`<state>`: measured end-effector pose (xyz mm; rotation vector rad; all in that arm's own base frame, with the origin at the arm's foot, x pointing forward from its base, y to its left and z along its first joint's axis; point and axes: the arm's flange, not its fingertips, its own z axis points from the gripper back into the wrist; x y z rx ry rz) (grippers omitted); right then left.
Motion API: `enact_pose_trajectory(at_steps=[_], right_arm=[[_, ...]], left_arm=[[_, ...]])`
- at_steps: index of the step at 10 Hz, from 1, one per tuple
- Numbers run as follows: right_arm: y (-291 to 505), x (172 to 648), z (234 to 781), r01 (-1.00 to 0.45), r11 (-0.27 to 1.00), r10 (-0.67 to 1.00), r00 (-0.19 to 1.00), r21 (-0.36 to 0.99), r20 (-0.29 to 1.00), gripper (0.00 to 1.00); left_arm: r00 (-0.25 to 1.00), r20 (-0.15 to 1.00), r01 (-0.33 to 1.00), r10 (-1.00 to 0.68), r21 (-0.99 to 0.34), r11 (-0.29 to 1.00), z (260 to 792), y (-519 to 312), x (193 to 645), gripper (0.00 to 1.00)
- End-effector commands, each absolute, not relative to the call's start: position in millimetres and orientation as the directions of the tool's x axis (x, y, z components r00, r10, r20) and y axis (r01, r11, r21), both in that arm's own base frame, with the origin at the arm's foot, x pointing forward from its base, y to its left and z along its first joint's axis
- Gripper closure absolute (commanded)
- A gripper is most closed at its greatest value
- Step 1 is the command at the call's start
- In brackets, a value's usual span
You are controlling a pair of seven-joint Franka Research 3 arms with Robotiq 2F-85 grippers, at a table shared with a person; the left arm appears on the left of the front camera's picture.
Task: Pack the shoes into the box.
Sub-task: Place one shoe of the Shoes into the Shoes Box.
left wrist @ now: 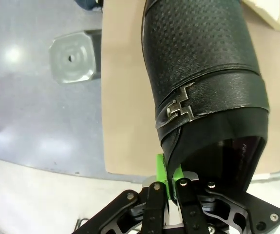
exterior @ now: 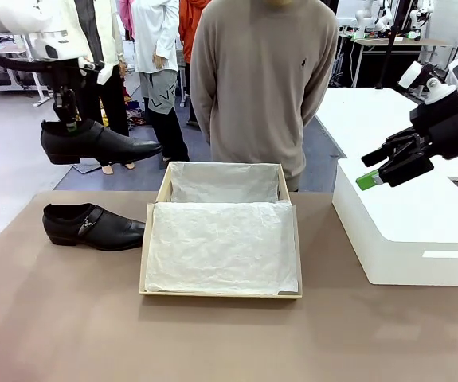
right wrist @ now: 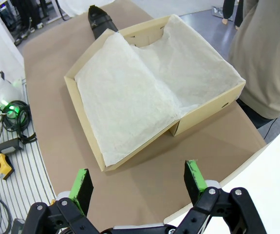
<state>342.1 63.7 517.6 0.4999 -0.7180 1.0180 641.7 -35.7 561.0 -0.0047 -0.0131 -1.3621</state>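
Note:
One glossy black shoe [exterior: 93, 143] hangs in the air above the table's left side. My left gripper [exterior: 69, 119] is shut on its side rim, and the left wrist view shows the green pads [left wrist: 161, 168] pinching the rim of that shoe [left wrist: 203, 73] just behind its buckle strap. A second shoe [exterior: 93, 227] lies on the table to the left of the box [exterior: 221, 294], toe toward it. The tan box lies open, with white tissue spread across it. My right gripper [exterior: 372, 171] hovers open over the white block, empty; in its wrist view the right gripper [right wrist: 139, 183] looks down at the box [right wrist: 208, 109] and the shoe's toe [right wrist: 101, 22].
A large white block [exterior: 408, 231] fills the table's right side beside the box. A person in a tan sweater [exterior: 264, 79] stands at the far edge behind the box. Bare brown tabletop [exterior: 213, 342] stretches in front of the box.

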Motion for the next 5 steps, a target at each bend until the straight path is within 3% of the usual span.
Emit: enact_pose_trajectory(at_steps=[1,5], right_arm=[[64,346,516,-0.904,0.426,0.574,0.304,0.039,0.76,0.0],[64,346,516,-0.904,0.426,0.574,0.304,0.039,0.76,0.0]], left_arm=[[0.246,0.03,0.969,-0.969,-0.005,0.246,560,-46,629,1.0],[0.216,0.012,0.976,-0.976,0.002,0.217,562,-45,639,1.0]])
